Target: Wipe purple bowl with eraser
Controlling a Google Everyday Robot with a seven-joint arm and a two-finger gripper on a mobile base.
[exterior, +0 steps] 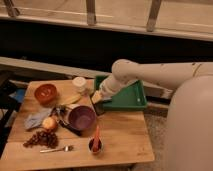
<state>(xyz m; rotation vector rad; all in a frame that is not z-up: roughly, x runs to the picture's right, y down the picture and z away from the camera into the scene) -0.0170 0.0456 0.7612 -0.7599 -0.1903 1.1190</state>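
Leftmost on the wooden tabletop [125, 135]:

1. Orange-red bowl [45, 92], upright, near the back left corner.
2. Grey-blue cloth [36, 119], crumpled, with a round orange fruit [49, 123] just beside it.
3. Bunch of dark grapes [41, 138], near the front edge. A fork [57, 149] lies in front of it.
4. White cup [79, 83], at the back, left of the tray.
5. Purple bowl [81, 117], upright, about mid-tabletop, mouth facing up and unobstructed.
6. Small dark cup [95, 145] with a red item standing in it (what it is cannot be made out), in front of the purple bowl.
7. Gripper [98, 100], just above and behind the purple bowl's right rim. Its jaws appear closed on the eraser [100, 108], a dark block jutting down from them, close to the rim but not inside the bowl.
8. Green tray [131, 95], at the back right, partly covered by the arm [150, 75] reaching in from the right.

Step in hand, as judged: carrying the eraser to the bowl, with wiping not yet begun.

Next move calls for a short shift left and down, so the eraser's face meets the inner surface, then light strokes (too much pressure could slide or tip the bowl).
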